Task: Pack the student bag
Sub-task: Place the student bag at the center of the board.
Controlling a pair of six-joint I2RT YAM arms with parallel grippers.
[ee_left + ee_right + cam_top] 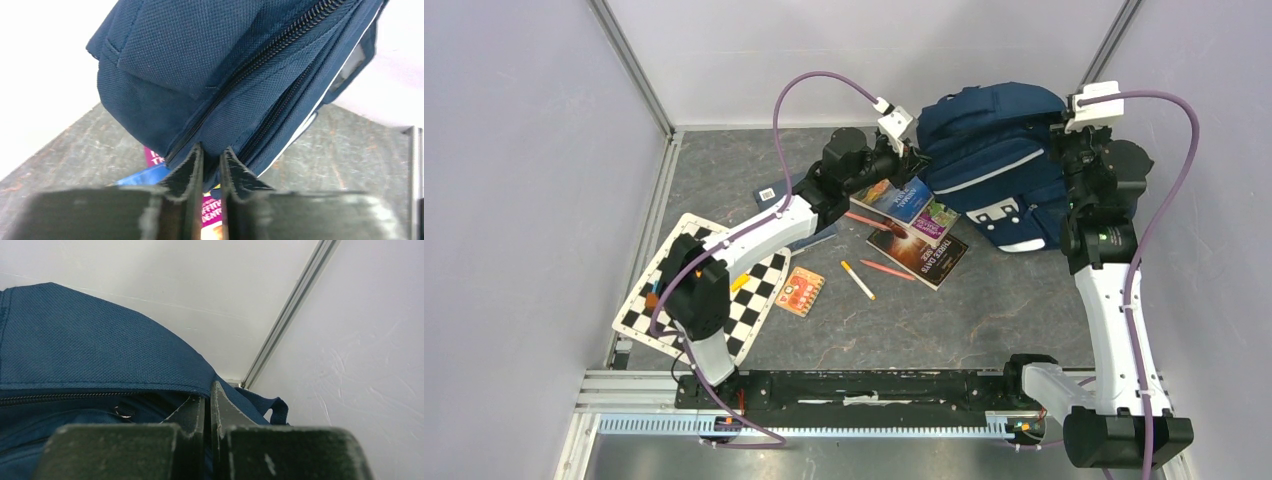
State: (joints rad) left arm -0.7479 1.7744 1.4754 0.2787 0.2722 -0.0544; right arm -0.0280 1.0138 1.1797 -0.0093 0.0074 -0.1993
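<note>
The student bag (pixel 994 160), navy blue with grey stripes and a white buckle patch, is held up at the back right of the table. My left gripper (pixel 911 155) is at its left end. In the left wrist view this gripper (pixel 212 152) is shut on a fold of the bag's fabric (pixel 220 100) between two zippers. My right gripper (pixel 1066 150) is at the bag's right side. In the right wrist view it (pixel 207 392) is shut on the fabric edge of the bag (pixel 100 350), just above a zipper line with a dark gap under it.
Three books (pixel 914 228) lie fanned out just left of the bag. Pencils and a pen (pixel 858 279) lie near them, with an orange card (pixel 799 291) beside. A checkerboard (pixel 686 290) sits at the left under the left arm. Walls close in behind and to the right.
</note>
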